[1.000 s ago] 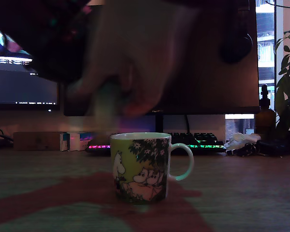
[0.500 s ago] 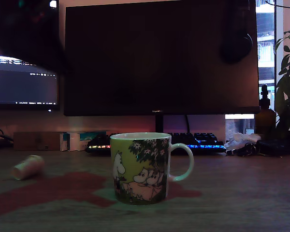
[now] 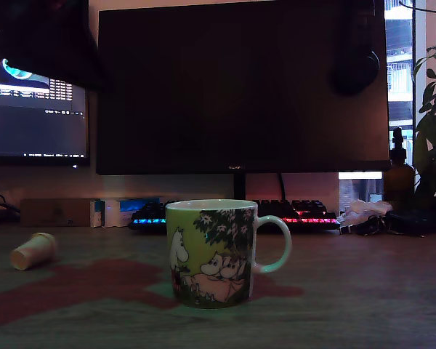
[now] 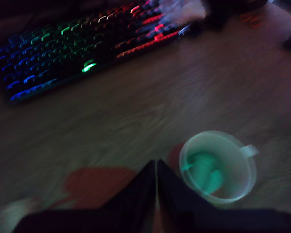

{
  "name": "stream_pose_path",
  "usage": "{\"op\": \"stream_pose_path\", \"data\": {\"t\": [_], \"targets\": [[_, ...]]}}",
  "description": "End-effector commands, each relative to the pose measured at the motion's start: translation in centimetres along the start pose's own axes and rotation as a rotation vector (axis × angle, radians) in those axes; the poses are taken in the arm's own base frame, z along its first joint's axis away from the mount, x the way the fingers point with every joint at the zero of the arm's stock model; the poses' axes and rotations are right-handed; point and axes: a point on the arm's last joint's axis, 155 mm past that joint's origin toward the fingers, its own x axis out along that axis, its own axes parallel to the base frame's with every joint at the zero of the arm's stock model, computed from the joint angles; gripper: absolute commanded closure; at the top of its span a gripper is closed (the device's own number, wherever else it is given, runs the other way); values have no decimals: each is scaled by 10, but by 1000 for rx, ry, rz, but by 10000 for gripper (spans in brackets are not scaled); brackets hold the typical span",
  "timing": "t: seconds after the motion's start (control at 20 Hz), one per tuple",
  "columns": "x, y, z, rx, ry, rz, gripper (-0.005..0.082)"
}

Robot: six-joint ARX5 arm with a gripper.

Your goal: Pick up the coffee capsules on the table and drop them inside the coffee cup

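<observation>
Blurred wrist view: claw (image 4: pixel 156 167) clenched empty, capsule (image 4: pixel 203 172) dim inside coffee cup (image 4: pixel 218 166), another (image 3: pixel 33 251) sideways on table (image 3: pixel 363 291).

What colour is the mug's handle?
Pale mint green; the mug's handle shows best in the exterior view.

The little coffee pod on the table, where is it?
The capsule lies on its side at the exterior view's left, apart from the mug.

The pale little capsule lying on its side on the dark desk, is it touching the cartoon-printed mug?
Apart. In the exterior view the pale tapered capsule lies far toward that view's left, with bare dark wood-grain table between it and the yellow-green cartoon mug.
</observation>
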Motion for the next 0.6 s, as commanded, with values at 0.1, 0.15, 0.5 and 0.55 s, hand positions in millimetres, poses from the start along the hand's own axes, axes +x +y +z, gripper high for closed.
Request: {"op": "stream_pose_path", "data": {"t": [0.1, 0.15, 0.5, 0.55], "targets": [[-22, 2, -1, 7, -97, 18, 792], [-25, 6, -6, 7, -116, 34, 793], [-43, 39, -43, -99, -230, 138, 793], [-46, 43, -46, -115, -241, 151, 793]]}}
